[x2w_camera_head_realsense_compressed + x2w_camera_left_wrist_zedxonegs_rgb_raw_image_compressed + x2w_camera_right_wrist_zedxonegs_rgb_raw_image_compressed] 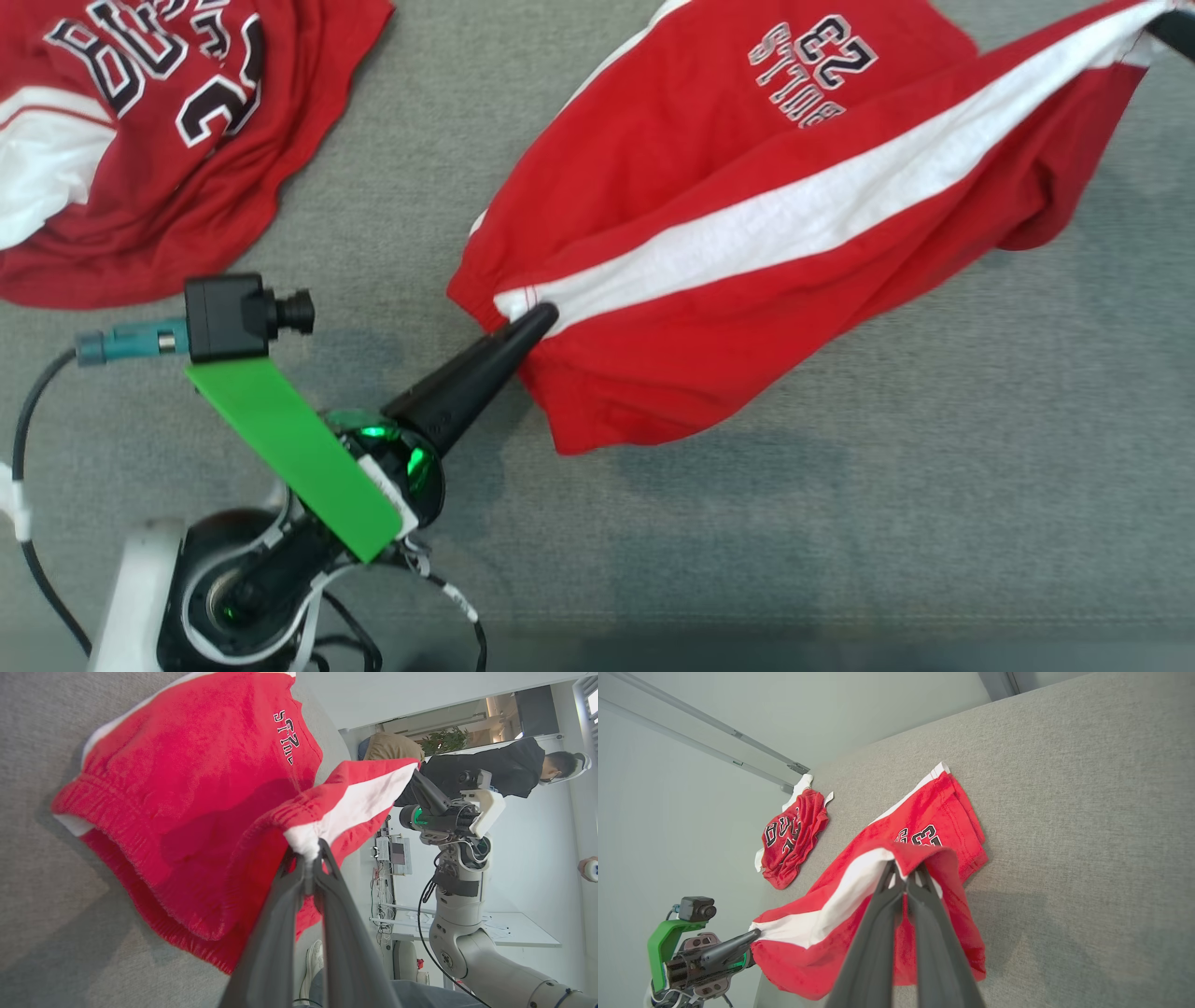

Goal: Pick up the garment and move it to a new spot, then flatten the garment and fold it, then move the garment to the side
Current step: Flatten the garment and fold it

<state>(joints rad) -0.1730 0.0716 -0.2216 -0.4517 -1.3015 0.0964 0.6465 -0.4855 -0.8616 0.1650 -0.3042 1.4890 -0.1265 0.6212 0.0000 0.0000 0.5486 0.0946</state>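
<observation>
Down at the near left, the left jaws are pinched tight on the waistband of the red shorts [747,233], biting right where the white side stripe [794,215] meets the elastic, with cloth squeezed between the tips. From that grip the shorts stretch away to the right across the grey worktop [840,523]. The striped edge is taut and lifted, with a shadow lying under it, while the leg with the printed number rests flat on the surface. At the far right end of that stripe, the right jaws are closed hard on the fabric, red and white cloth bunched between them. Well apart at the far left, a crumpled red jersey [159,168] lies on the worktop. Beyond the worktop's edge, the left wrist view catches a person in a dark top [514,770].
</observation>
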